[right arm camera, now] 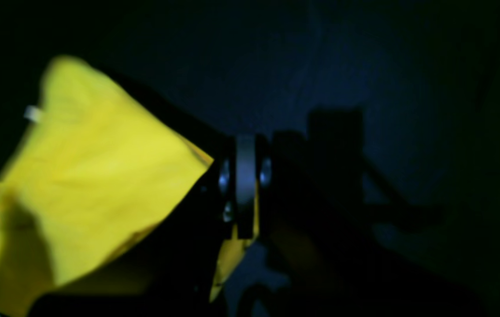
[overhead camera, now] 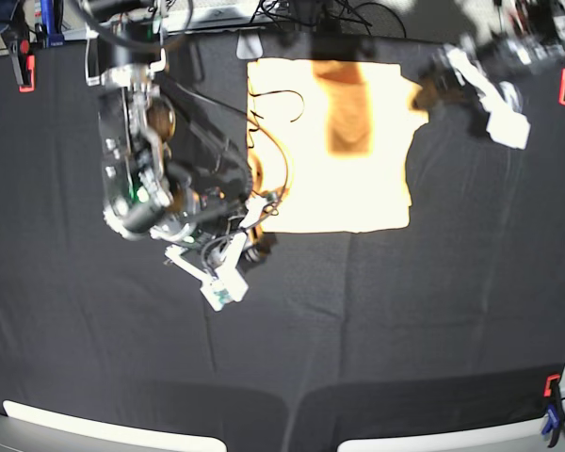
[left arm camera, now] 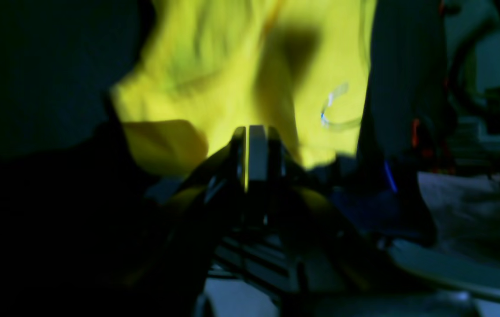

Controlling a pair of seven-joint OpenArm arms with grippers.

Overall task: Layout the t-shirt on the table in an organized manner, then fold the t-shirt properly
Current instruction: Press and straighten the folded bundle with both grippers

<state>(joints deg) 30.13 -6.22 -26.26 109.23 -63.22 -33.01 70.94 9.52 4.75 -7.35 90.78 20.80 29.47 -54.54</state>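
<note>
Yellow, limp t-shirt [overhead camera: 330, 151] lay far-centre on the black tabletop [overhead camera: 405, 330]; left gripper [left arm camera: 250, 149] and right gripper [right arm camera: 245, 185] had fingers shut on nothing, in the air clear of it. Light cloth; corners probably gave the surest hold.

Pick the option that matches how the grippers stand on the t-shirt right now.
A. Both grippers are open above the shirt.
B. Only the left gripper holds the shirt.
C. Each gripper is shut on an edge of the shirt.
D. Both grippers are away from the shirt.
D: in the wrist views the left gripper and the right gripper each stay clear of the yellow cloth of the t-shirt, with closed, empty jaws.
</note>
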